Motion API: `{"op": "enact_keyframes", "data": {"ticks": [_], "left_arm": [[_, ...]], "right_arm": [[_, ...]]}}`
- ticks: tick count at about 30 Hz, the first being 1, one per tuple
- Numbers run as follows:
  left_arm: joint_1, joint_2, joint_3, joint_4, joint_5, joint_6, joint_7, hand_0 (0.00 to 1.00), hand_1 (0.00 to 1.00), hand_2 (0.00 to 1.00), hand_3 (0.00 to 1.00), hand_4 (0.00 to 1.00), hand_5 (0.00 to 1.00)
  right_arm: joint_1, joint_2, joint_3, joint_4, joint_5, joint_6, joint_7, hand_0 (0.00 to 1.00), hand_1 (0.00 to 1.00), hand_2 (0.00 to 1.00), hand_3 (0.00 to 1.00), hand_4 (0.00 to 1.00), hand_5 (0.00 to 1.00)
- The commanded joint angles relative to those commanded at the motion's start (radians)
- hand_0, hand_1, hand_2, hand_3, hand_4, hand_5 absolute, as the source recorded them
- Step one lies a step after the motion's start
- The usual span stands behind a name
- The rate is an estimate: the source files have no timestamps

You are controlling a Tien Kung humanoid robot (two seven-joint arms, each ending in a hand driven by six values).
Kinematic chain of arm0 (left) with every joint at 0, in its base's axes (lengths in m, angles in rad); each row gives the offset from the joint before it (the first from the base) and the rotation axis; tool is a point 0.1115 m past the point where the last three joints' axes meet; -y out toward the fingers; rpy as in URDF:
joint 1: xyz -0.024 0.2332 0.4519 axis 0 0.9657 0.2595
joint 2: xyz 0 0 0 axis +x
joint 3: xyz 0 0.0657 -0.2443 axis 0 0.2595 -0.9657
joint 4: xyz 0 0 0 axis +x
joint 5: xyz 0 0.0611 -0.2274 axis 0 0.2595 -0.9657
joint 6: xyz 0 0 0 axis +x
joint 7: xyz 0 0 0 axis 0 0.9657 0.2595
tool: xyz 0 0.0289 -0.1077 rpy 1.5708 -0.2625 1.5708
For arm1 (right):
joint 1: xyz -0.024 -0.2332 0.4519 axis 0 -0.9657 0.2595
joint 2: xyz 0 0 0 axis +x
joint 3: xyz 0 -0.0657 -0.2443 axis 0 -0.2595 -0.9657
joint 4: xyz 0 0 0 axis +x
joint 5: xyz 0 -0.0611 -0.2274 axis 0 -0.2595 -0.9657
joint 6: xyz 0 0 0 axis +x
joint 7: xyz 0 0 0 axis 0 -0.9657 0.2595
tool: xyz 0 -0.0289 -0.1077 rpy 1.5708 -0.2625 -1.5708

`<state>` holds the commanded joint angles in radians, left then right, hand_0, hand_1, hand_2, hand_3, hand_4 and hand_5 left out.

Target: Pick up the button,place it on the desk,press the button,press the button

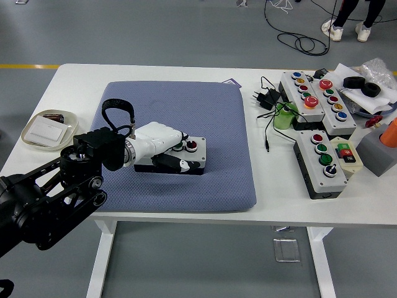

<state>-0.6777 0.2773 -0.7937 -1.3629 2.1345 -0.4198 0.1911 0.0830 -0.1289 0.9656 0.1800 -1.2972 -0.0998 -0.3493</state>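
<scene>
A small white button box (195, 156) with a black base lies on the blue-grey mat (186, 105). Its red button (192, 145) shows at the right end; the green button (180, 147) beside it is partly covered by a finger. My left hand (178, 155), white with black fingertips, rests over the box's left half. Its fingers curl down on the box top at the green button and its thumb lies along the front side. The left part of the box is hidden under the hand. My right arm is out of view.
Three larger button panels (313, 96) and a smaller control box (325, 162) lie at the right, with a black charger and cable (265, 99). A white dish (48, 128) sits at the left edge. A grey block with an orange object (379, 149) stands far right.
</scene>
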Motion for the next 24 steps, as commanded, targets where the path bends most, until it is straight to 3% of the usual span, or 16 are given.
{"op": "enact_keyframes", "data": {"ticks": [8,16,17,22,23,24], "left_arm": [[0.002,0.003,-0.036,-0.014,0.005,0.026,-0.007,0.015,0.002,0.028,0.768,0.764,0.998],[0.022,0.018,-0.128,-0.041,-0.014,0.16,-0.031,0.025,0.002,0.041,0.77,0.772,0.998],[0.029,0.021,-0.143,-0.036,-0.03,0.18,-0.039,0.275,0.289,0.322,0.843,0.776,0.998],[0.058,0.035,-0.236,-0.006,-0.157,0.32,-0.083,0.275,0.289,0.322,0.843,0.776,0.998],[0.061,0.037,-0.245,-0.002,-0.182,0.343,-0.09,0.59,0.678,0.759,0.904,0.762,0.998],[0.065,0.039,-0.261,0.006,-0.221,0.376,-0.106,0.59,0.678,0.759,0.904,0.762,0.998]], "right_arm": [[0.001,0.0,-0.003,0.0,0.002,0.001,0.001,0.642,0.447,0.615,0.561,0.311,0.214],[0.001,0.002,0.0,0.0,-0.002,0.001,0.0,0.642,0.447,0.615,0.561,0.311,0.214],[0.001,0.002,0.0,0.0,-0.002,0.001,0.0,0.641,0.448,0.615,0.562,0.31,0.214],[0.002,0.002,0.0,0.0,-0.001,0.001,0.001,0.641,0.448,0.615,0.562,0.31,0.214],[0.002,0.002,0.0,0.0,-0.002,0.001,0.001,0.642,0.447,0.615,0.562,0.31,0.214],[0.002,0.001,0.001,0.0,-0.003,0.001,0.001,0.642,0.447,0.615,0.562,0.31,0.214]]}}
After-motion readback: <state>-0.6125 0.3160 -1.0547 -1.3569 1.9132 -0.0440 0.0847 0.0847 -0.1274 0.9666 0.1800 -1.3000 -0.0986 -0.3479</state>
